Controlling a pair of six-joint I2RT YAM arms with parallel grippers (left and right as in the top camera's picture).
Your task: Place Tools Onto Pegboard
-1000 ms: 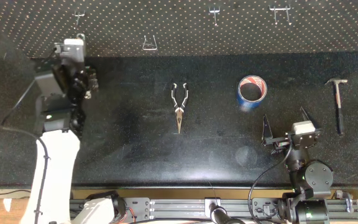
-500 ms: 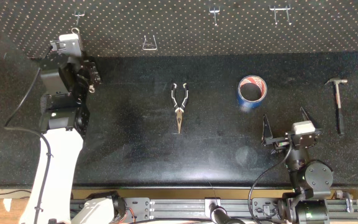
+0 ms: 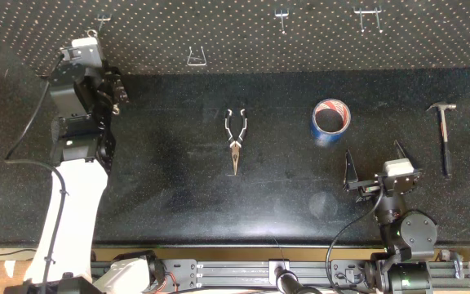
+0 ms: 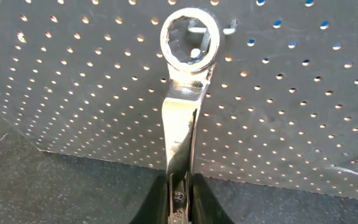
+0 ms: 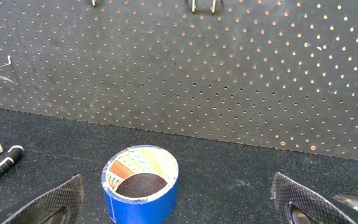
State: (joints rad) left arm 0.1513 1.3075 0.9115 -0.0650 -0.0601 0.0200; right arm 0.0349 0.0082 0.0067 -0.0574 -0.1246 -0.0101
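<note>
A silver ring wrench [image 4: 180, 124] stands upright against the pegboard [image 4: 73, 93], with my left gripper [image 4: 179, 190] shut on its shaft. The ring end [image 4: 189, 38] lies over a wire hook [image 4: 229, 26], whose tip shows through the ring. From above, the left gripper [image 3: 104, 80] is at the board's lower left. Black-handled pliers [image 3: 235, 139], a blue tape roll [image 3: 330, 120] and a hammer [image 3: 444, 139] lie on the black table. My right gripper [image 3: 375, 166] sits open, low and near the tape roll [image 5: 140, 183], its fingers [image 5: 50, 202] spread wide.
Further wire hooks hang on the pegboard: a triangular one [image 3: 196, 57], a small one [image 3: 281, 18] and a double one [image 3: 368, 16]. The dark table [image 3: 161, 180] runs between the arms, with open room at its middle and left.
The left arm has carried the wrench up and back toward the pegboard's left hook. The right arm and the tools on the table have not moved.
</note>
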